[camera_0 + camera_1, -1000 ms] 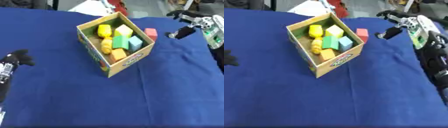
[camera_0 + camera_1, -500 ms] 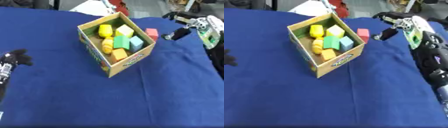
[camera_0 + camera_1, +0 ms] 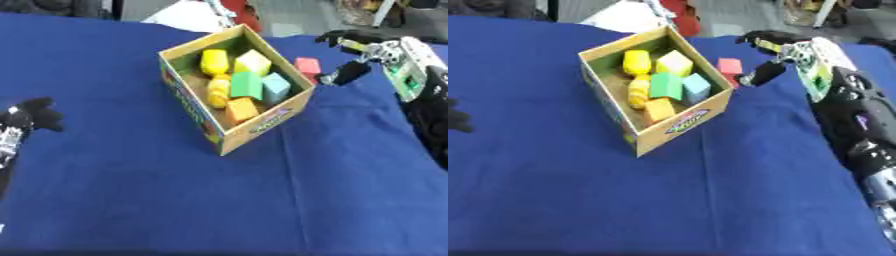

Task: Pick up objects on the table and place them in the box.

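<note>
A cardboard box (image 3: 262,117) stands askew on the blue cloth and holds several coloured blocks: yellow, green, light blue, orange. A small red block (image 3: 307,66) lies on the cloth just beyond the box's far right wall. My right hand (image 3: 350,56) hovers right of that block with thumb and fingers spread apart, nothing between them. My left hand (image 3: 31,116) hovers at the left edge with open fingers, holding nothing.
The blue cloth (image 3: 262,200) covers the whole table. Beyond its far edge lie a white sheet (image 3: 188,16) and a red thing (image 3: 241,11). My right forearm (image 3: 859,125) runs along the right side.
My right hand has moved a little left, closer to the red block. The box, blocks and left hand stay where they were.
</note>
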`<state>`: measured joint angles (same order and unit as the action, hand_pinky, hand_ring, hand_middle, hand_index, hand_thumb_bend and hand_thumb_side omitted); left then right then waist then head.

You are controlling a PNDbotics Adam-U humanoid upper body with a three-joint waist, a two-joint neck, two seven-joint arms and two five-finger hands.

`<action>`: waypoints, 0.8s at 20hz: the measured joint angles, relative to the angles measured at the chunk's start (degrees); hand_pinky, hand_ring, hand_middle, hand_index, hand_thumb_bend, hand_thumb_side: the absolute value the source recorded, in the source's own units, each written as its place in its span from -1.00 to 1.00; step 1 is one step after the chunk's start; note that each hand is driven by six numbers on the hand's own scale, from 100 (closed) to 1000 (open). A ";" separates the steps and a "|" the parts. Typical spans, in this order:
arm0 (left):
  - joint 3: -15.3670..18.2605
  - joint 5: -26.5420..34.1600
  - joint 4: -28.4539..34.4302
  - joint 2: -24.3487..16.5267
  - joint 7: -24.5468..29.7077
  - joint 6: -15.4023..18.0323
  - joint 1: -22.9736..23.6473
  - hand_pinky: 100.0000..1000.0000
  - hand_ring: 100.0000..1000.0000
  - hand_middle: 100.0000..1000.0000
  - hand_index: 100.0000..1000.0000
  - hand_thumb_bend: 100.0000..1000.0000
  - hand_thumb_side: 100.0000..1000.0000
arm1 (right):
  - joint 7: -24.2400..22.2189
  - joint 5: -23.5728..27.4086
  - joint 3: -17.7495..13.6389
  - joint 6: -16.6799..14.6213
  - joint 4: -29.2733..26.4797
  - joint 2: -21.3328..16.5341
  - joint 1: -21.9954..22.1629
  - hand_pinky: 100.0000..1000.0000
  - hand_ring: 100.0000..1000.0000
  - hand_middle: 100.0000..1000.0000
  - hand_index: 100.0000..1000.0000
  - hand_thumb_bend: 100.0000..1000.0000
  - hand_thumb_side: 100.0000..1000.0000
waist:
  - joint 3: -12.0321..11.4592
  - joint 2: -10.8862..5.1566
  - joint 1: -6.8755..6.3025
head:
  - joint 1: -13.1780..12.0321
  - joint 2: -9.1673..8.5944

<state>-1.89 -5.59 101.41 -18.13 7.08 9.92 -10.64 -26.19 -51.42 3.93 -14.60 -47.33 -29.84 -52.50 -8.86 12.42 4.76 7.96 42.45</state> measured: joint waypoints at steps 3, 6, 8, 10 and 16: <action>0.00 -0.01 0.00 0.00 0.11 0.00 -0.04 0.59 0.13 0.15 0.64 -1.00 0.90 | -0.01 -0.25 0.00 0.00 0.55 0.54 -0.28 0.69 0.86 0.96 1.00 -0.60 -0.42 | -0.14 0.15 0.00 | 0.15 0.00; 0.00 -0.02 0.00 0.00 0.22 -0.05 -0.06 0.59 0.13 0.15 0.64 -1.00 0.90 | -0.03 -0.51 0.00 0.02 1.05 1.04 -0.46 0.69 0.86 0.96 1.00 -0.61 -0.41 | -0.28 0.33 0.16 | 0.23 0.00; 0.00 -0.02 0.00 0.00 0.29 -0.01 -0.07 0.59 0.13 0.15 0.64 -1.00 0.90 | -0.10 -0.69 0.00 0.09 1.40 1.34 -0.53 0.69 0.85 0.96 1.00 -0.63 -0.41 | -0.32 0.38 0.25 | 0.26 0.00; -0.01 -0.03 0.01 0.00 0.37 -0.01 -0.25 0.59 0.13 0.15 0.64 -1.00 0.90 | -0.14 -0.90 -0.03 0.20 1.89 1.43 -0.70 0.68 0.84 0.95 1.00 -0.65 -0.41 | -0.56 0.70 0.27 | 0.32 -0.12; -0.02 -0.04 0.02 -0.03 0.62 -0.03 -0.60 0.59 0.12 0.14 0.64 -1.00 0.90 | 1.03 -1.20 -1.05 1.42 4.12 1.87 -1.13 0.67 0.83 0.93 1.00 -0.68 -0.39 | -1.56 1.42 0.45 | 0.78 -0.29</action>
<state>-1.92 -5.63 101.42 -18.17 7.70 9.89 -11.23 -25.16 -52.62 2.89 -13.18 -43.21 -27.96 -53.64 -10.42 13.84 5.22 8.74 42.16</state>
